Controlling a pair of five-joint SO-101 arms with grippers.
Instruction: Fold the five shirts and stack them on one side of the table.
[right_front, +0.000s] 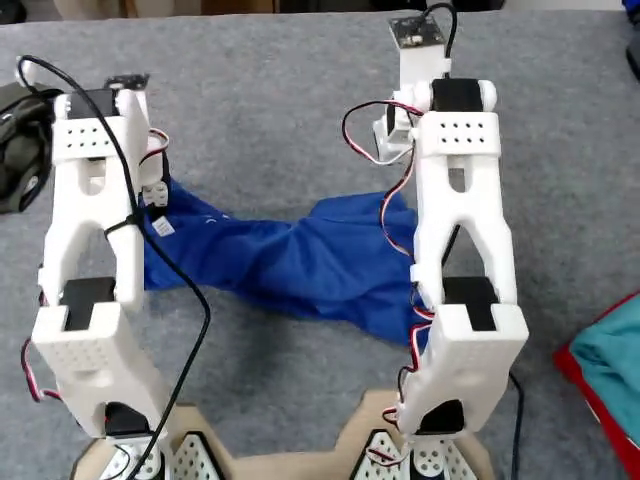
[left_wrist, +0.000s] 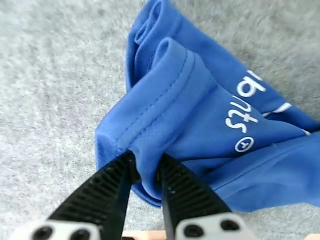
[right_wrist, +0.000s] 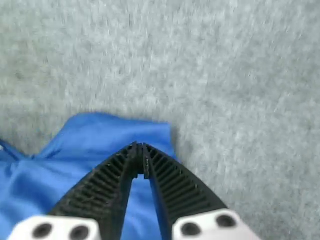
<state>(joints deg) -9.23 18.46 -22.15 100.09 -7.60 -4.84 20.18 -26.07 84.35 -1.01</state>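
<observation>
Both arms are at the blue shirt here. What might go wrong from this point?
1. The left gripper is shut on a thick, bunched fold of the shirt. Pulling from there would likely drag it crumpled instead of spreading it flat.
2. The right gripper is shut right at the shirt's corner, and whether any cloth sits between its tips cannot be told. If the hold is thin, the corner may slip free when the arms pull apart.

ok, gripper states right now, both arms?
Left gripper: closed, pinching a fold of the blue shirt.
Right gripper: closed over the shirt's edge; cannot tell if it holds fabric.
</observation>
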